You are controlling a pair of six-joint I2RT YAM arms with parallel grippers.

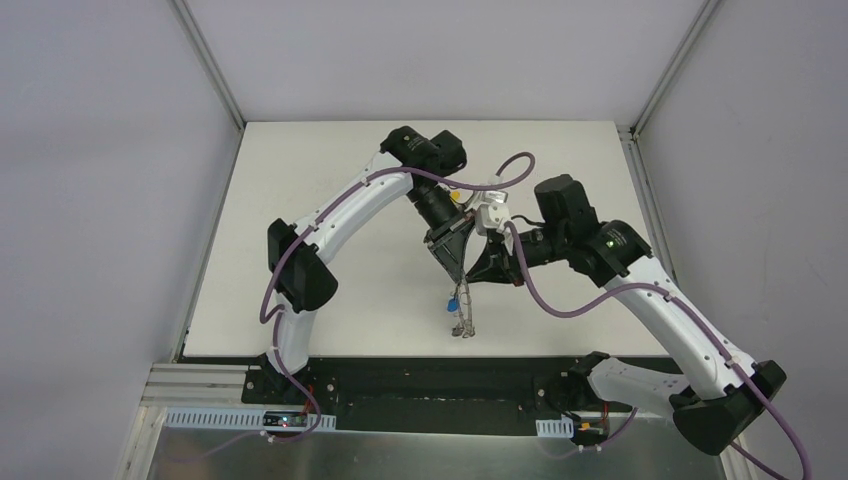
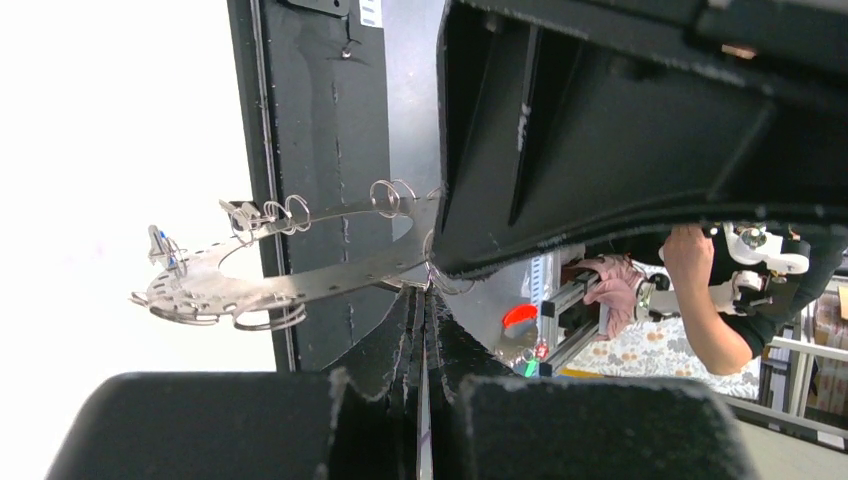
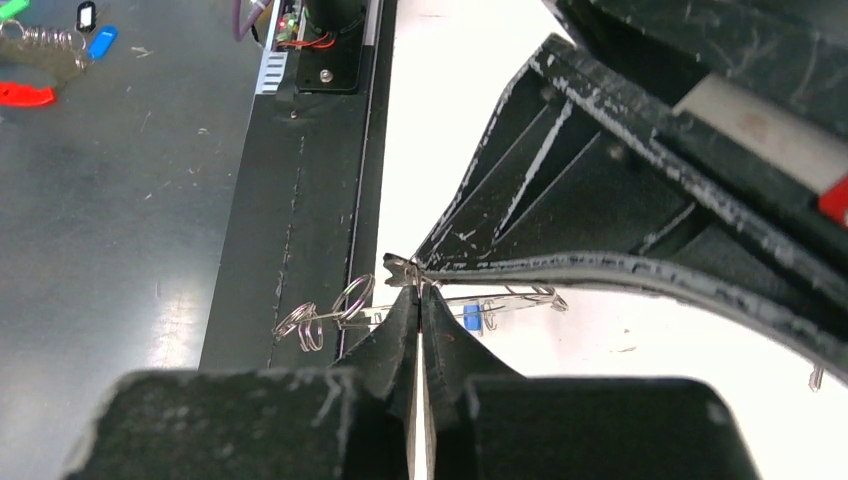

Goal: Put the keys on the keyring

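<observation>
Under me I see the white surface [image 1: 330,200], a black strip [image 1: 420,375] along its near edge, then a grey metal sheet [image 1: 400,455] where a red plastic piece [image 3: 25,95] lies. Far off, there is a person [image 2: 700,300] in a dark top.

Both arms arch inward, wrists bent so that the left gripper [image 2: 424,300] and the right gripper [image 3: 418,292] meet tip to tip. Each pair of jaws is fully closed — both pinch the keyring [image 2: 300,285], holding it aloft.
</observation>
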